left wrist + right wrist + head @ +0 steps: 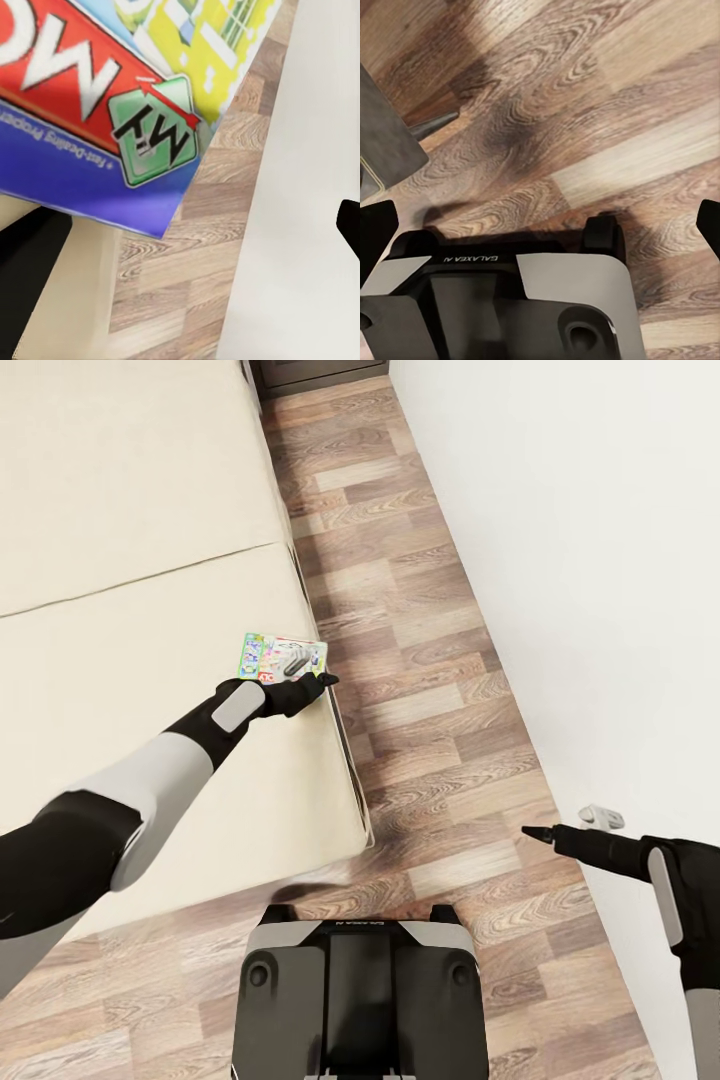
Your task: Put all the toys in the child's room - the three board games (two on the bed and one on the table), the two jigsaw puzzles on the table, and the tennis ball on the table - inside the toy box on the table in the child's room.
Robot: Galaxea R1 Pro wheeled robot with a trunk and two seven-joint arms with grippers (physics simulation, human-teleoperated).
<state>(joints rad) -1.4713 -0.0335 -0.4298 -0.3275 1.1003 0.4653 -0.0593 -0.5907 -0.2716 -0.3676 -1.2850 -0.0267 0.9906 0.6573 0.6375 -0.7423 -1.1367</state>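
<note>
A Monopoly board game lies flat on the beige bed, right at the mattress's right edge. My left gripper is at the box's near right corner, one finger with its tip under the box and the other off the edge, jaws open. Up close in the left wrist view, the board game's printed lid hangs over the wood floor, with one dark fingertip far to the side. Over the floor beside the white wall, my right gripper is open and holds nothing; its fingertips frame my own base.
A strip of wood-plank floor runs between the bed and the white wall. Dark furniture stands at the far end of the strip. My base sits at the bed's near corner.
</note>
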